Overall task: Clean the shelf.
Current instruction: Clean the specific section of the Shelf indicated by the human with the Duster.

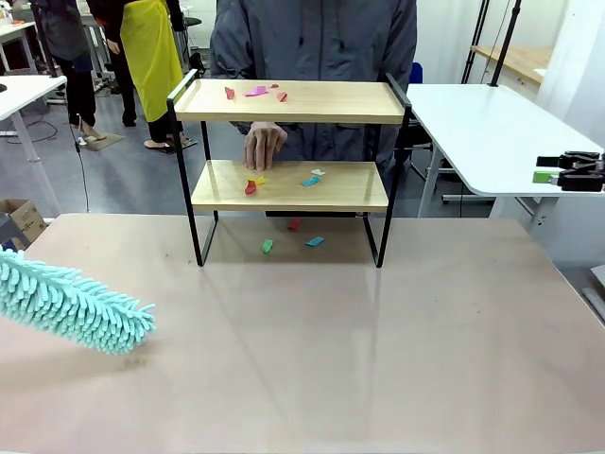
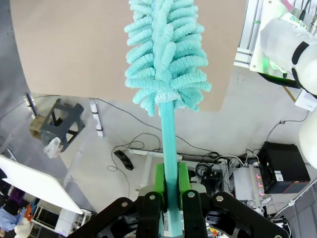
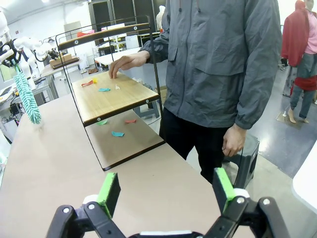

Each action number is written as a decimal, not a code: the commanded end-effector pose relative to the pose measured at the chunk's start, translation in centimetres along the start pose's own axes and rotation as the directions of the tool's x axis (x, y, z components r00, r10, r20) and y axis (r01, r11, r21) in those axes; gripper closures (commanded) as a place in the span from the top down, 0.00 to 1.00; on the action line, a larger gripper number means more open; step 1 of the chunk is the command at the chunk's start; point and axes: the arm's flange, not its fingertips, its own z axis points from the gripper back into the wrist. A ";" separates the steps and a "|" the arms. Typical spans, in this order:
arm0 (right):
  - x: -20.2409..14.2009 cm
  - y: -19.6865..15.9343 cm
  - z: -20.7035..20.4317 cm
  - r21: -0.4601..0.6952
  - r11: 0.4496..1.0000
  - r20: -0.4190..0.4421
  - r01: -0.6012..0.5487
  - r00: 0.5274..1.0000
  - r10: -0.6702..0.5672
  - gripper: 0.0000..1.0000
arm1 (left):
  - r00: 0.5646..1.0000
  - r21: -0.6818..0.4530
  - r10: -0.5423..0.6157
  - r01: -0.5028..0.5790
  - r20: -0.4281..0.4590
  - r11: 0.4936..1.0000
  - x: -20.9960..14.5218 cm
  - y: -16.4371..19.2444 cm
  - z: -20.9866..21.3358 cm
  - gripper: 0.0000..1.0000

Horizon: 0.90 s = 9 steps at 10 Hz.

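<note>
The shelf point(image 1: 293, 102) stands at the far middle of the table, with two wooden boards in a black frame. Coloured paper scraps point(image 1: 257, 92) lie on its top board, more scraps point(image 1: 311, 180) on the lower board, and a few on the table beneath. A person's hand point(image 1: 263, 144) rests on the lower board. My left gripper point(image 2: 168, 196) is shut on the handle of a teal fluffy duster point(image 2: 166, 54), whose head hangs over the table's near left point(image 1: 71, 303). My right gripper point(image 3: 166, 186) is open with nothing between its fingers, off the table's right side point(image 1: 541, 169), facing the shelf point(image 3: 111, 94).
The person in a grey jacket point(image 1: 312, 38) stands right behind the shelf. A white table point(image 1: 473, 123) sits at the back right, under my right gripper. The brown tabletop point(image 1: 331, 331) lies bare in front of the shelf. Other people stand at the back left.
</note>
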 end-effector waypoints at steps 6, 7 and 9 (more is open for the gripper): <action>0.3 0.0 -0.1 0.001 1.000 -0.002 -0.005 1.000 0.005 1.00 | 0.998 0.009 0.020 -0.021 0.065 1.000 0.7 -0.7 1.6 0.13; 0.3 0.0 -0.1 0.001 1.000 -0.002 -0.005 1.000 0.005 1.00 | 0.988 0.009 0.029 -0.031 0.152 0.999 1.6 -0.8 3.0 0.13; 0.3 0.0 -0.1 0.001 1.000 -0.002 -0.005 1.000 0.005 1.00 | 0.956 -0.018 0.058 -0.055 0.287 0.998 4.7 -1.8 5.2 0.13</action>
